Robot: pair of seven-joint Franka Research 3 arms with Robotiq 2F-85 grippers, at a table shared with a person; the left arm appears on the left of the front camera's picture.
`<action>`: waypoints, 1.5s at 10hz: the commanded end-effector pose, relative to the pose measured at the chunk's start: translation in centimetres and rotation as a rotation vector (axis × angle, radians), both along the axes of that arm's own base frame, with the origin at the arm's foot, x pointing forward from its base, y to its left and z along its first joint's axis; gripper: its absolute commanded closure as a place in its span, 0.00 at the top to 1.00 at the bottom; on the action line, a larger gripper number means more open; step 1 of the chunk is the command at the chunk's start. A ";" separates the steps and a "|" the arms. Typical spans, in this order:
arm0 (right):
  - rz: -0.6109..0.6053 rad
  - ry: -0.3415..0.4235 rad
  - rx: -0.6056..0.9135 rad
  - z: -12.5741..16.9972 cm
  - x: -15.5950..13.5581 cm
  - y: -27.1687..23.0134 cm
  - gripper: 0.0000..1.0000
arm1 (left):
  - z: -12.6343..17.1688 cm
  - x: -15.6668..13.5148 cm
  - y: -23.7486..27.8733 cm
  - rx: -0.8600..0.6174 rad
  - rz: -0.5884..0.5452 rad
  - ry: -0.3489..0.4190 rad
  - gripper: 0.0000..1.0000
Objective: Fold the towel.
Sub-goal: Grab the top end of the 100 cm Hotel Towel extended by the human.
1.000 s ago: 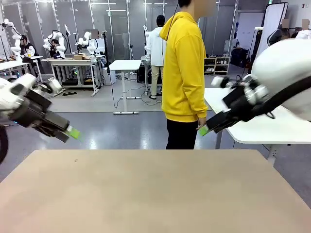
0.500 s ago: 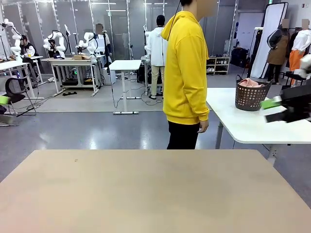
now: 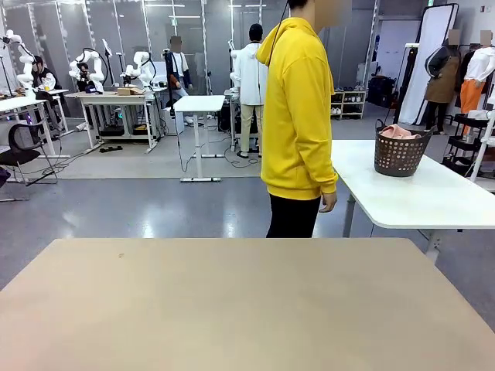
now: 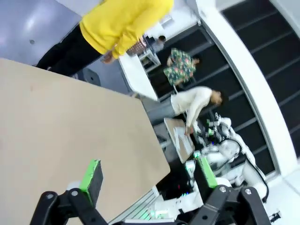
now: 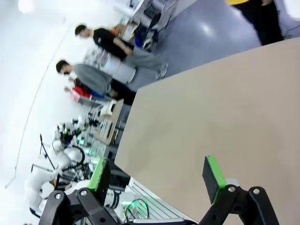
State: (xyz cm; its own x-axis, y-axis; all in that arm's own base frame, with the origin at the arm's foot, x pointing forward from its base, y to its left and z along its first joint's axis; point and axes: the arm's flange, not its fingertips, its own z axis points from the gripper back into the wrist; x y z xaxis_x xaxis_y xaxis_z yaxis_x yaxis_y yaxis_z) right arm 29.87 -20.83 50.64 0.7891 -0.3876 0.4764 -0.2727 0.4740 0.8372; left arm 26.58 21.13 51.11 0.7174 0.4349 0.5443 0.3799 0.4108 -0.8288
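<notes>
The light pink terry towel (image 3: 398, 132) lies bunched in the dark perforated basket (image 3: 400, 157) on the white bench (image 3: 418, 202), near the person in the yellow hoodie (image 3: 298, 108). Only its top shows above the rim; its long axis and heading cannot be determined. The left claw (image 4: 147, 172) and right claw (image 5: 156, 172) stand with fingers apart, facing the tan wooden bench (image 3: 247, 309).

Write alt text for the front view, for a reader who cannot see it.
A person in a yellow hoodie stands beyond the far edge of a tan table. At picture right, a white table carries a dark perforated basket with the pink towel bunched inside.
</notes>
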 end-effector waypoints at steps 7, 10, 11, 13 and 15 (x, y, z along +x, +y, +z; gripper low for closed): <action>-0.067 0.003 0.011 -0.3 -1.9 -1.9 1.00 | -0.7 -2.2 1.9 -0.022 0.081 0.008 1.00; -0.067 0.003 0.011 -0.3 -1.9 -1.9 1.00 | -0.7 -2.2 1.9 -0.022 0.081 0.008 1.00; -0.067 0.003 0.011 -0.3 -1.9 -1.9 1.00 | -0.7 -2.2 1.9 -0.022 0.081 0.008 1.00; -0.067 0.003 0.011 -0.3 -1.9 -1.9 1.00 | -0.7 -2.2 1.9 -0.022 0.081 0.008 1.00; -0.067 0.003 0.011 -0.3 -1.9 -1.9 1.00 | -0.7 -2.2 1.9 -0.022 0.081 0.008 1.00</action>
